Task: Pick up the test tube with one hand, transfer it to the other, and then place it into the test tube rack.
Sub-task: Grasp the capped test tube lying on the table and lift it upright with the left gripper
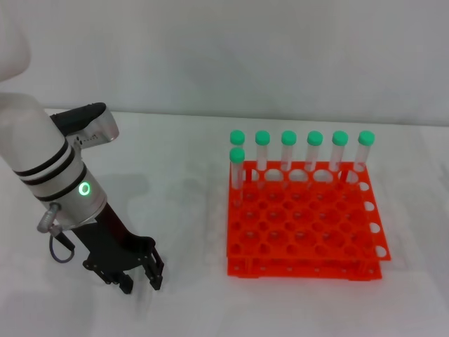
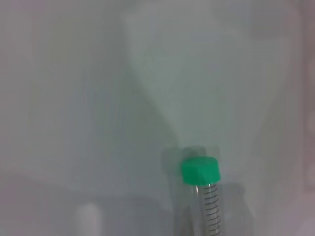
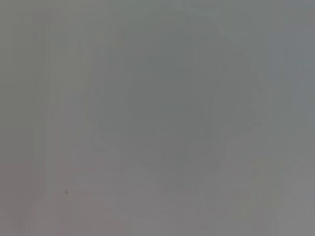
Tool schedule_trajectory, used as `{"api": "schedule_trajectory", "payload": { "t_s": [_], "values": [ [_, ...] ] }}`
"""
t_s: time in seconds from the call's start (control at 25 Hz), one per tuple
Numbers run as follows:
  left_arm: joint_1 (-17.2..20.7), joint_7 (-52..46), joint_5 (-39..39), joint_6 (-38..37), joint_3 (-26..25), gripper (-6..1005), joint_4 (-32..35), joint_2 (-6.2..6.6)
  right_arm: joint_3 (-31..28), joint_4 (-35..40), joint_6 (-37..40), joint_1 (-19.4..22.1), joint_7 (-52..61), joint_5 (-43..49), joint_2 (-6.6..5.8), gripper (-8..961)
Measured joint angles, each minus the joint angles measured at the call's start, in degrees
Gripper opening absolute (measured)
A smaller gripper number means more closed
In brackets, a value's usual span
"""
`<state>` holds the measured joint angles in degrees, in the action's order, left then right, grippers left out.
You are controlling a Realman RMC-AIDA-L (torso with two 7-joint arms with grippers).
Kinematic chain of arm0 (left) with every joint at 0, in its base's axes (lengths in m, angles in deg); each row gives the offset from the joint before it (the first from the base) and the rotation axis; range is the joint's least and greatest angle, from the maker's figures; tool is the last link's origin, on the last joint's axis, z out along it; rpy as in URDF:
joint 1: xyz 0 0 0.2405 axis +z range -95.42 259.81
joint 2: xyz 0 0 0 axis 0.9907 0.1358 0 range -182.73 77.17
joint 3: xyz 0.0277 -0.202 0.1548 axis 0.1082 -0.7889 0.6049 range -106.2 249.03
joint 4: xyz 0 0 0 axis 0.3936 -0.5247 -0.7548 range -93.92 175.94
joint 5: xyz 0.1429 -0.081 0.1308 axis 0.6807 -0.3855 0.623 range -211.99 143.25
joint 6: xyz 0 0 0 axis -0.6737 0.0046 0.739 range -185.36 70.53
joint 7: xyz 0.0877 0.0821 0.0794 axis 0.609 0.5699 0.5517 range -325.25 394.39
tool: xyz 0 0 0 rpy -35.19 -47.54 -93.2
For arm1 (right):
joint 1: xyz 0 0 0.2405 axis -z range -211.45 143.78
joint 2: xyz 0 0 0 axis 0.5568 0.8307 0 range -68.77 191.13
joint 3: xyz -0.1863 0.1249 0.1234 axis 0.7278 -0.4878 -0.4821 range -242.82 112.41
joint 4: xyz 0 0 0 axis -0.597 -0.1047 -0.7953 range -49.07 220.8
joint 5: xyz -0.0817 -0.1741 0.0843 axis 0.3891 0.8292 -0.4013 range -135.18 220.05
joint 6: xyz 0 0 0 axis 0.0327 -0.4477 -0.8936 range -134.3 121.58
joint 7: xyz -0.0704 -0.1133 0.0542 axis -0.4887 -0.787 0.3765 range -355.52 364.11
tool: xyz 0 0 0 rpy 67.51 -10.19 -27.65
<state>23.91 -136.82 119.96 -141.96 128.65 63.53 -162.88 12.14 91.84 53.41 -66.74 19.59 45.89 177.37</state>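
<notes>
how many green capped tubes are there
8. Six stand along the rack's far row, one in front at its left end, and one shows only in the left wrist view, by the left pincer.

No words, brands or numbers can be read. The test tube (image 2: 206, 206) seen by the left wrist camera bears fine graduation lines, without legible figures.

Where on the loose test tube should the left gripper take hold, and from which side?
Judging by the left wrist view, the test tube lies flat on the table, so probably from above, across the clear shaft just behind the green cap. The left gripper is already low at the table; the head view hides the tube.
</notes>
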Motion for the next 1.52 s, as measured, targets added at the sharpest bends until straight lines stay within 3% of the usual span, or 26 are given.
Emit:
{"api": "schedule_trajectory", "payload": {
  "t_s": [0.6,1.52],
  "values": [
    [-0.2,0.1,0.1,-0.4,0.2,490,-1.9,-0.11,0.0,0.1,0.0,-0.4,0.0,0.0,0.00,869],
    [0.2,0.3,0.4,-0.9,1.3,233,-2.0,0.33,0.0,0.1,0.0,-0.2,0.0,0.0,0.00,869]
  ]
}}
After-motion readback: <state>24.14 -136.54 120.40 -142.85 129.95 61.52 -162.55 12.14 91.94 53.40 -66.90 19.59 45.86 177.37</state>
